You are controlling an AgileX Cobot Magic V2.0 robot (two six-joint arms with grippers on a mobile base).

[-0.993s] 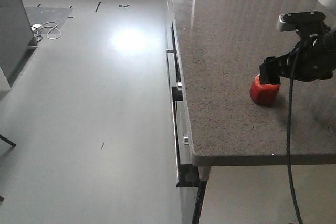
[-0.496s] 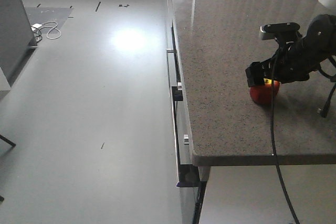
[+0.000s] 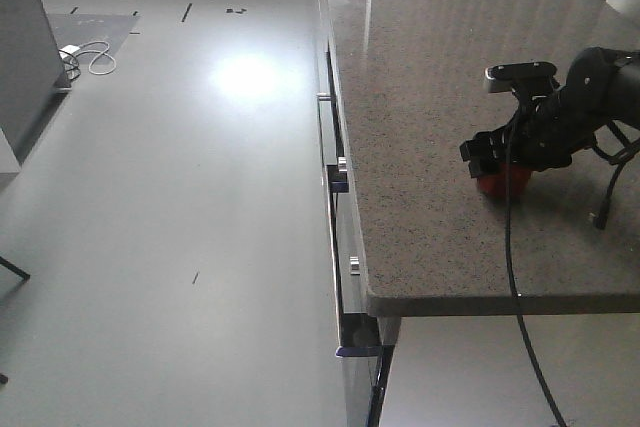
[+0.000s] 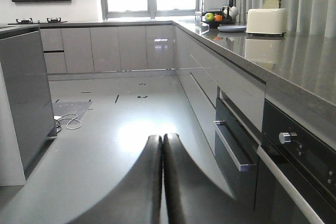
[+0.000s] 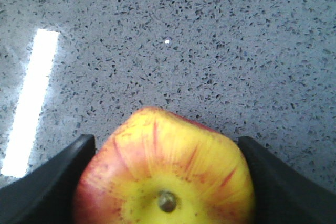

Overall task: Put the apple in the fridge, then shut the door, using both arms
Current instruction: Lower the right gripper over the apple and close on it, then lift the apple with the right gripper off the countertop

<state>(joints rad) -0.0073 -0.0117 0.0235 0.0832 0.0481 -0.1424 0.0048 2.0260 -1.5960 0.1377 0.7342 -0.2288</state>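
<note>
The apple, red with a yellow patch round its stem, sits on the speckled grey counter near its front edge. My right gripper is lowered over it from above. In the right wrist view that gripper is open, with one black finger left of the apple and the other right of it, both close against its sides. My left gripper is shut and empty, hanging over the kitchen floor. The fridge and its door are out of view.
Drawer handles stick out of the counter's left face. A black cable hangs from the right arm over the counter's front edge. A white cord lies on the floor. A toaster and fruit bowl stand far down the counter.
My right gripper has moved left and down, from beside the apple's top to straddling it, so that it now covers most of it. The apple has stayed in place.
</note>
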